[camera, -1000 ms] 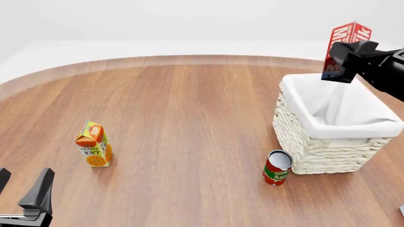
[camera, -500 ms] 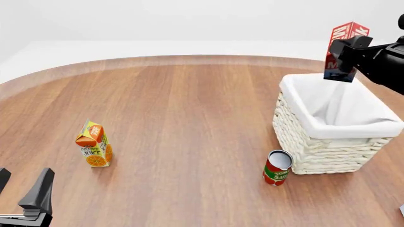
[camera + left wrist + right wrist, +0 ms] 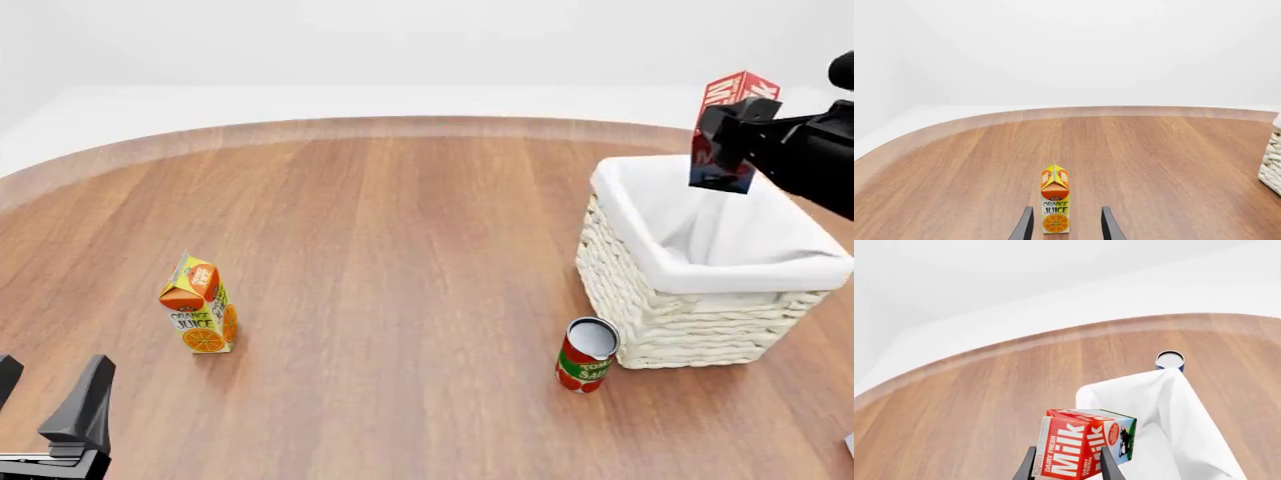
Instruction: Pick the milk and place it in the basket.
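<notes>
The red milk carton (image 3: pixel 727 135) with a dark base hangs in my right gripper (image 3: pixel 731 135), above the far part of the cream wicker basket (image 3: pixel 694 300) at the right. The right wrist view shows the milk (image 3: pixel 1081 450) clamped between the fingers, over the basket's white liner (image 3: pixel 1174 425). My left gripper (image 3: pixel 51 415) is open and empty at the near left corner; in the left wrist view its fingers (image 3: pixel 1024 226) stand short of the orange juice carton (image 3: pixel 1055 204).
An orange juice carton (image 3: pixel 200 305) stands at the left of the wooden table. A red can (image 3: pixel 586 355) stands just in front of the basket's near left corner; it also shows in the right wrist view (image 3: pixel 1169 360). The table's curved far edge (image 3: pixel 400 125) runs behind.
My right gripper has carried the milk slightly lower over the basket. The left arm has not moved.
</notes>
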You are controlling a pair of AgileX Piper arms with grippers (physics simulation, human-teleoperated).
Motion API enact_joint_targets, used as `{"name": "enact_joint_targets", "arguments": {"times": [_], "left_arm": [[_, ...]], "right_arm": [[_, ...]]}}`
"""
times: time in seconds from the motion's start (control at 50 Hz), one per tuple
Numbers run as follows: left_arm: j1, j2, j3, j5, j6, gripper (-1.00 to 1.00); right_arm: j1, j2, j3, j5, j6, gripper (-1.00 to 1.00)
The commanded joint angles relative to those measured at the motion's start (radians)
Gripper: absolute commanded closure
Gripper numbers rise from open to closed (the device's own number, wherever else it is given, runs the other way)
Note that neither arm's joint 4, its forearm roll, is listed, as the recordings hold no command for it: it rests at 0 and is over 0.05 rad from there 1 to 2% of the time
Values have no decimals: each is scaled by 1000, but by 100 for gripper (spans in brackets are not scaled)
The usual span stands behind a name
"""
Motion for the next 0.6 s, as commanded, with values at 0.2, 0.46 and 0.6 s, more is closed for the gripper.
{"name": "enact_joint_targets", "arguments": {"times": [0.2, 0.46, 0.6], "left_arm": [[0, 0, 0, 0, 0, -100], [0, 0, 0, 0, 0, -100], [0, 0, 0, 0, 0, -100]], "right_arm": [[-9, 13, 70, -69, 38, 100], [-14, 78, 94, -133, 38, 100], [-19, 110, 88, -150, 31, 100]]}}
